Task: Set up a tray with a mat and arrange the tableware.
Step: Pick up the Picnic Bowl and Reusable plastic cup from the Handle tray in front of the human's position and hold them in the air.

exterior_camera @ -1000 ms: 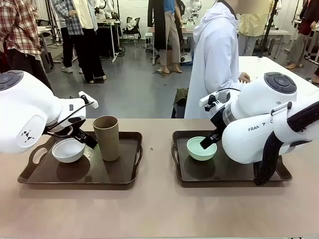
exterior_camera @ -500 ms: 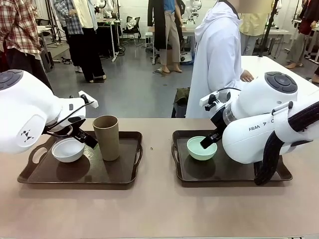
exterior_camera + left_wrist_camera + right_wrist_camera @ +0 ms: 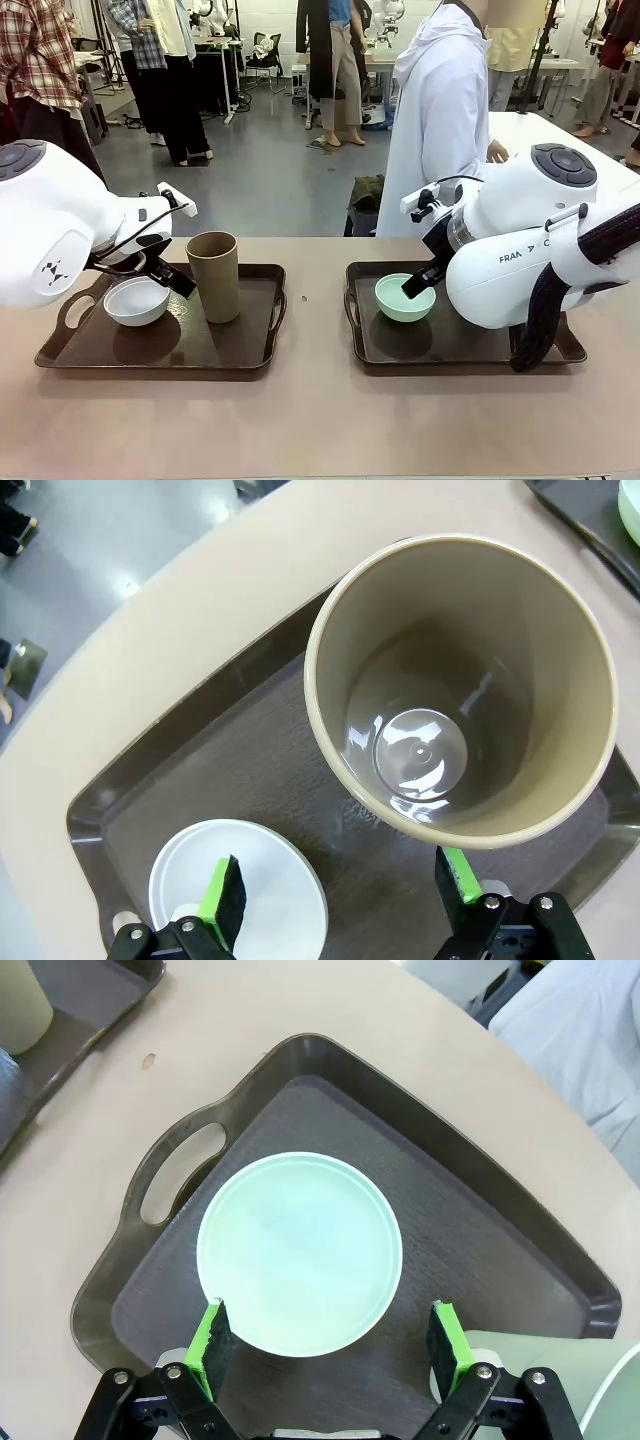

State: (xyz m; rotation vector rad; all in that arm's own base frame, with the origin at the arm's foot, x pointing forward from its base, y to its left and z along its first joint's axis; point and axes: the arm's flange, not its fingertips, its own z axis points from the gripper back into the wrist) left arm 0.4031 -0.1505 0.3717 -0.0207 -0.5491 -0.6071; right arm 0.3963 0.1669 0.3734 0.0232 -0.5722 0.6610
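- Nothing on the table had shifted; only the person (image 3: pixel 440 130) opposite had moved.
- Left tray (image 3: pixel 250 357) carried the upright brown tumbler (image 3: pixel 214 277) and white bowl (image 3: pixel 137 301).
- Mint bowl (image 3: pixel 300 1252) lay centred ahead of the right gripper (image 3: pixel 327 1312), whose jaws were wide and empty.
- Left gripper (image 3: pixel 338 870), also open and empty, hung between tumbler and white bowl, apparently nearer the bowl.

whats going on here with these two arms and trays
The left arm has its jaws open over the left tray, between a white bowl and a brown tumbler. The right arm has its jaws open over a mint green bowl on the right tray. Neither holds anything. A person in a white coat stands across the table.
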